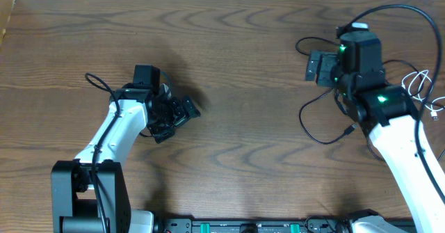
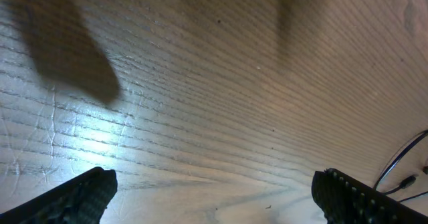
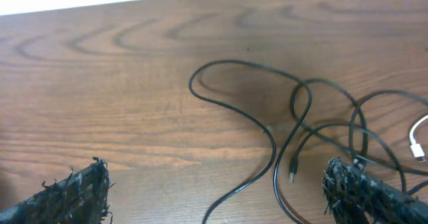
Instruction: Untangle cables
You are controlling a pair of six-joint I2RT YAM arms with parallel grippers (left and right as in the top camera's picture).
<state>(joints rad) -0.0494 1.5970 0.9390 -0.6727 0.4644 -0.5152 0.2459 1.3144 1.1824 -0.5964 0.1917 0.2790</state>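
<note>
Left arm: the white forearm rises from its base and reaches forward and inward. The wrist is bent, so the left gripper [image 1: 177, 122] points across the wooden table [image 1: 243, 38] towards the other arm. Its fingers stand wide apart with nothing between them, and only bare wood shows below them. The cables lie well off to this gripper's right; its wrist view catches only a short stretch of black cable at the right edge.

Right arm: the forearm runs forward from the near right corner. The wrist is turned inward and the right gripper [image 1: 314, 66] faces left. Its fingers are likewise spread wide and empty.

The thin black cable [image 3: 273, 150] lies in loose overlapping loops on the wood below and ahead of the right gripper, crowded towards its right finger (one small black plug [image 3: 292, 174] rests between the fingers, not touching either). The white cable [image 1: 417, 83] is coiled behind this gripper, on the outer side of the wrist. Neither cable is gripped.
</note>
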